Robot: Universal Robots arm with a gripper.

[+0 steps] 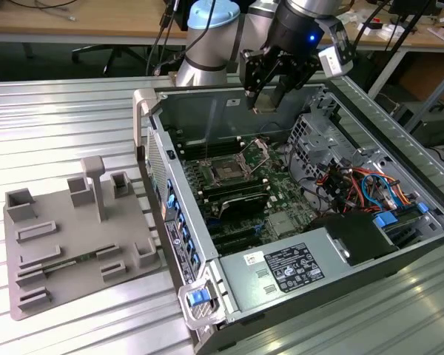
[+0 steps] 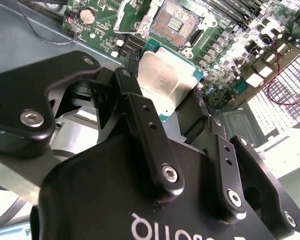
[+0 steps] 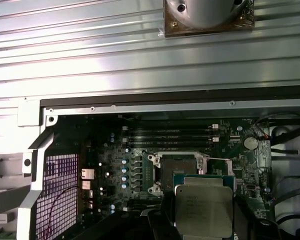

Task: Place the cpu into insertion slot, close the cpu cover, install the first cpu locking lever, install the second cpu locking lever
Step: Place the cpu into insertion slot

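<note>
In the exterior view's upper centre, the gripper [image 1: 265,100] hangs over an open computer case [image 1: 179,222], fingers [image 2: 140,120] clamped on the cpu [image 2: 165,82] edges, seemingly to hold it level above the insertion slot [image 3: 177,167].

Cpu [image 3: 202,210] lid: dull silver metal, smooth. Claw [image 2: 165,92]: matt black. Table [image 1: 74,103]: ribbed shiny metal.

cpu look: the cpu [image 2: 165,80] is a flat square chip with a silver-grey metal top and a green rim.
cpu state: held off the board, pinched at opposite edges by the gripper [image 2: 165,98].
cpu place: in the exterior view, at about 1 o'clock from the insertion slot [image 1: 228,171].
insertion slot: a dark square socket with a silver rim; its pin field is uncovered.
cpu cover: the cpu cover [image 1: 257,151] is a thin silver frame, swung up open at the slot's 2 o'clock edge in the exterior view.
</note>
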